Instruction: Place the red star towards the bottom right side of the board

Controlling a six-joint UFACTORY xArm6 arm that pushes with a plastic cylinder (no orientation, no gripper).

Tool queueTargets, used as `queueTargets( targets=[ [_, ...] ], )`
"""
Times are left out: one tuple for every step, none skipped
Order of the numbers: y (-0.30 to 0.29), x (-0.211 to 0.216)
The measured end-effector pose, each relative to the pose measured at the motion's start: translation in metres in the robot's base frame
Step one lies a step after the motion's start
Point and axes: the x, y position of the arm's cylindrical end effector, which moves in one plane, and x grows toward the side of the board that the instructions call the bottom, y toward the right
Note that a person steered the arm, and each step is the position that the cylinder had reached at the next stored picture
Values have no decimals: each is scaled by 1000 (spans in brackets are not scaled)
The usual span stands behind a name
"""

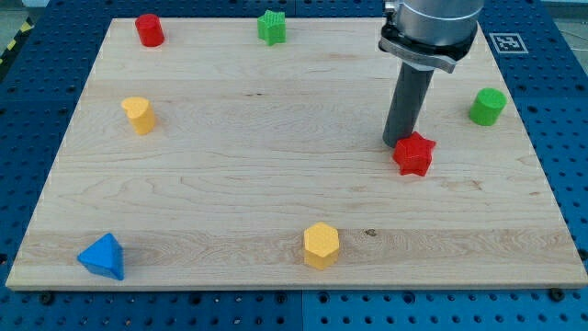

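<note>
Here, a wooden board [276, 198] lies on a blue pegboard bench, seen from the bottom edge looking up the view.

Nearest the viewer, bottom left corner: a blue triangular block [102, 256]. Bottom centre, a yellow hexagon block [321, 245]. The bottom right of the board holds no block.

Mid-board, view's right: the red star [413, 154], the task's block. It sits right of centre, roughly halfway up the board, well apart from the bottom right corner. The tip [399, 143] of the dark rod stands just at the star's upper left edge, touching or nearly so; the exact contact can't be made out. There's no gripper on this arm, so nothing opens or closes; the rod is just a pusher.

Further up: a yellow block [139, 115], shape unclear, at the view's left; a green cylinder [488, 107] near the right edge, up and right of the star.

Farthest, along the top edge: a red cylinder [150, 29] at left and a green star [272, 27] near the middle.

Judgement on the step: the tip looks well placed behind the star, w/ the push line running down and right. A slow, straight push through the star's centre seems best; an off-centre push may spin the star or let it slip off the rod. Stopping short of the board's edge would avoid tipping it off.
</note>
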Motion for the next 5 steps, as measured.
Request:
queueTargets(
  targets=[
    [19,1],
    [31,8],
    [23,18],
    [14,18],
    [-19,18]
  ],
)
